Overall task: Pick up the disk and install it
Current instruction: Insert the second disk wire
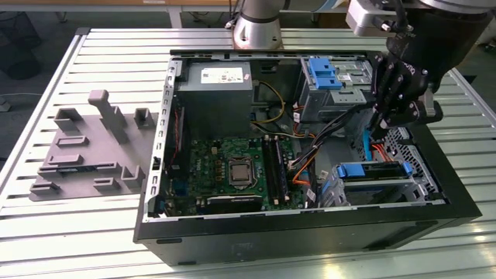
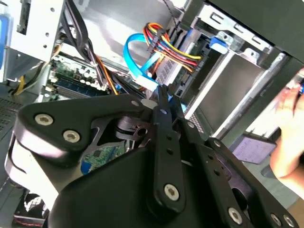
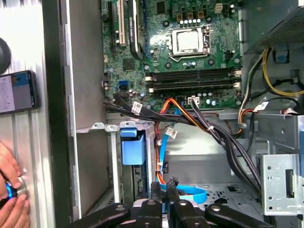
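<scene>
In the exterior view my black gripper (image 1: 377,132) hangs inside the open computer case (image 1: 155,174), near its right wall and just above the lower drive cage (image 1: 341,189). In both wrist views the gripper (image 3: 164,187) (image 2: 164,92) has its fingers close together with nothing visible between them, over a blue data cable (image 3: 190,192). The disk (image 1: 372,170) appears to sit in that cage, its blue plastic end (image 3: 133,147) (image 2: 217,45) facing out. Its label is hidden.
Black and coloured cable bundles (image 3: 209,128) cross beside the gripper. A blue latch lies flat on top of the upper cage beside the grey power supply (image 1: 215,87). A grey fixture (image 1: 93,145) lies at the exterior view's left. A hand (image 3: 9,202) and phone (image 3: 16,90) rest outside the case.
</scene>
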